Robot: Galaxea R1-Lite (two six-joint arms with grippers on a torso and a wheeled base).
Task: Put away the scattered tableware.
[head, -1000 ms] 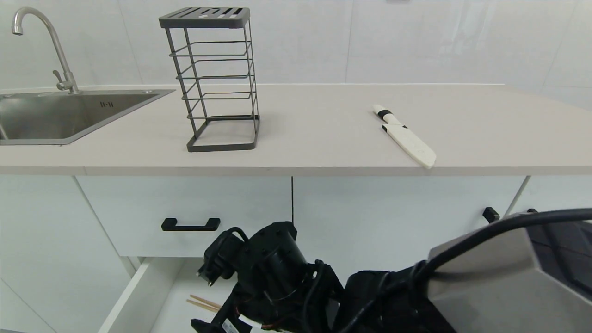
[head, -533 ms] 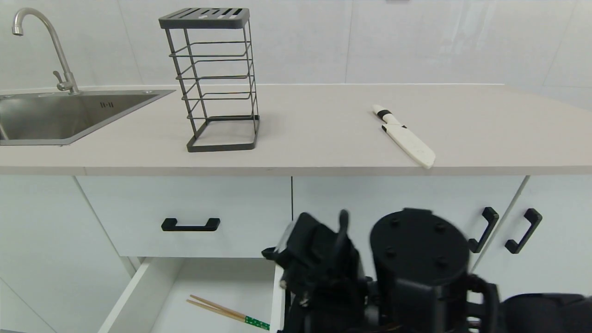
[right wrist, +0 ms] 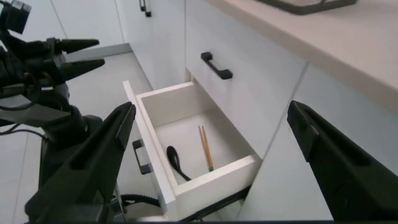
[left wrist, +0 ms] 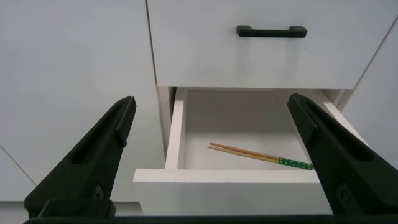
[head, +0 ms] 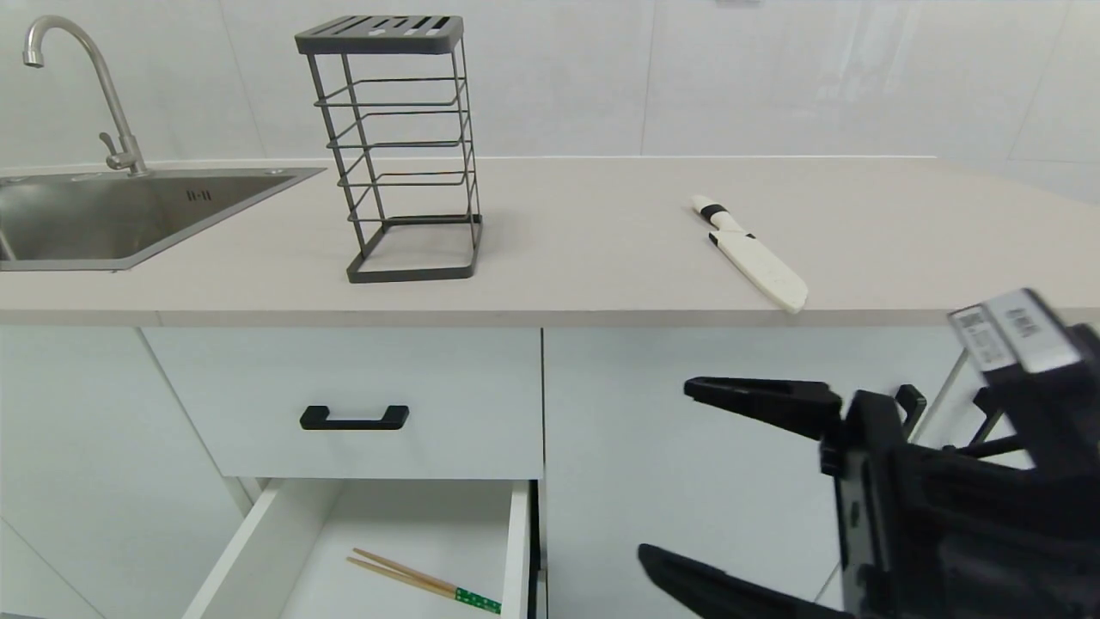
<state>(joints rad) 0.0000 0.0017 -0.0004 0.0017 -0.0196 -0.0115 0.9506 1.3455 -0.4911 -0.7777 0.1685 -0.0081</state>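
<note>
A white knife (head: 752, 254) with a black band on its handle lies on the counter (head: 584, 249), near the front edge at the right. Left of it stands a black wire knife rack (head: 391, 146). Under the counter the lower drawer (head: 516, 550) is pulled out, with wooden chopsticks (head: 421, 580) and a black spoon (right wrist: 177, 163) inside. My right gripper (head: 666, 473) hangs open and empty in front of the cabinet doors, right of the drawer. My left gripper (left wrist: 211, 102) is open and empty, facing the drawer (left wrist: 230, 177) and the chopsticks (left wrist: 261, 155).
A steel sink (head: 112, 215) with a tap (head: 94, 77) takes up the counter's left end. The shut upper drawer has a black handle (head: 354, 418). Cabinet door handles (head: 911, 400) stand behind my right gripper. Bare counter lies between rack and knife.
My right arm has swung from above the open drawer to the right, in front of the cabinet doors. The chopsticks in the drawer have come into full view.
</note>
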